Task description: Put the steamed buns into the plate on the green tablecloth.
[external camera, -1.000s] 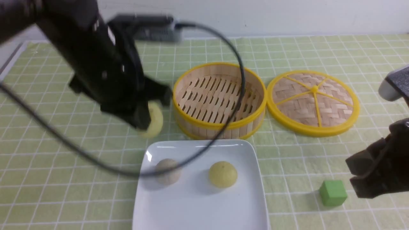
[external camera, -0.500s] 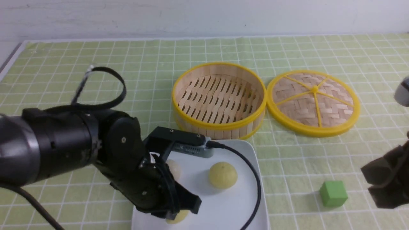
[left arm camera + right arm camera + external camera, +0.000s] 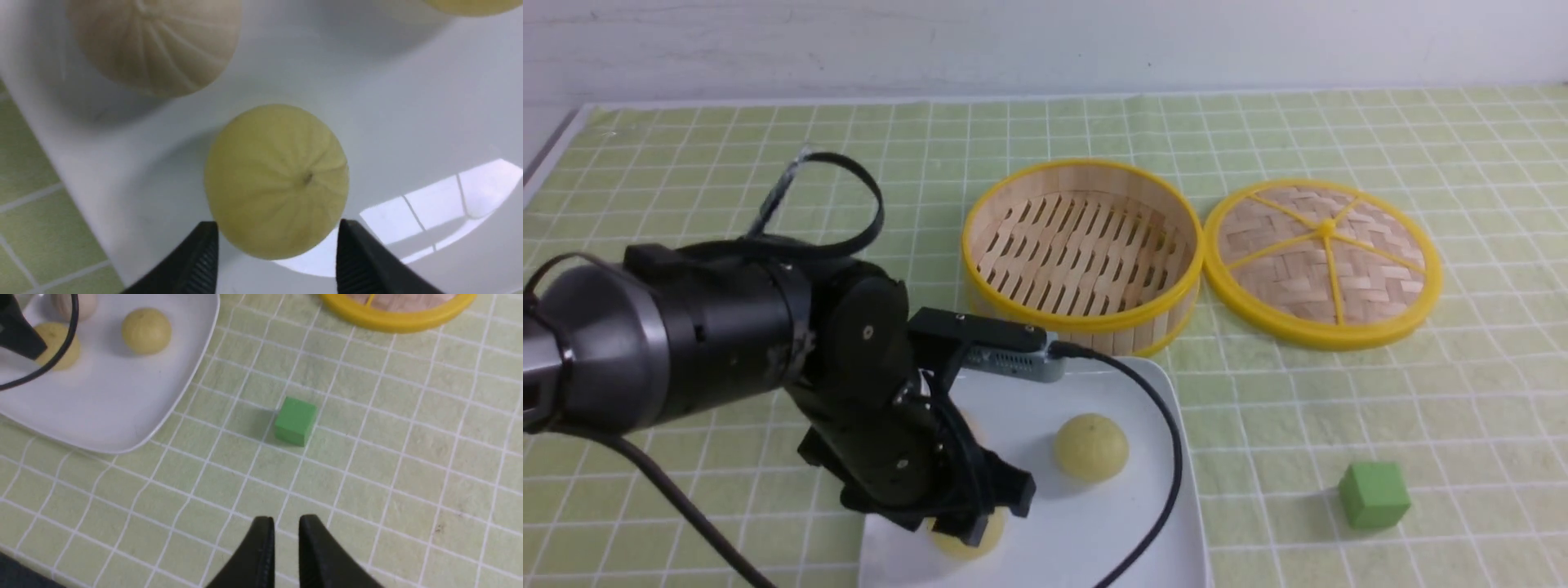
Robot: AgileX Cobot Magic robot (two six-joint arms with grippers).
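Note:
The white square plate (image 3: 1094, 539) lies on the green tablecloth (image 3: 686, 163) at the front. My left gripper (image 3: 972, 523) is low over its front left part, open, with its fingertips either side of a pale yellow bun (image 3: 278, 179) that rests on the plate. A second yellow bun (image 3: 1091, 446) sits mid-plate. The off-white bun (image 3: 155, 41) is on the plate too, hidden behind my left arm in the front view. My right gripper (image 3: 286, 524) is slightly open and empty above bare cloth, out of the front view.
The empty yellow-rimmed steamer basket (image 3: 1083, 253) stands behind the plate, with its woven lid (image 3: 1323, 261) flat to its right. A small green cube (image 3: 1374, 493) lies right of the plate. My left arm's cable (image 3: 1168, 457) hangs across the plate.
My left gripper carried the yellow bun from beside the basket down onto the plate, opened and rose slightly. My right gripper drew back out of the front view.

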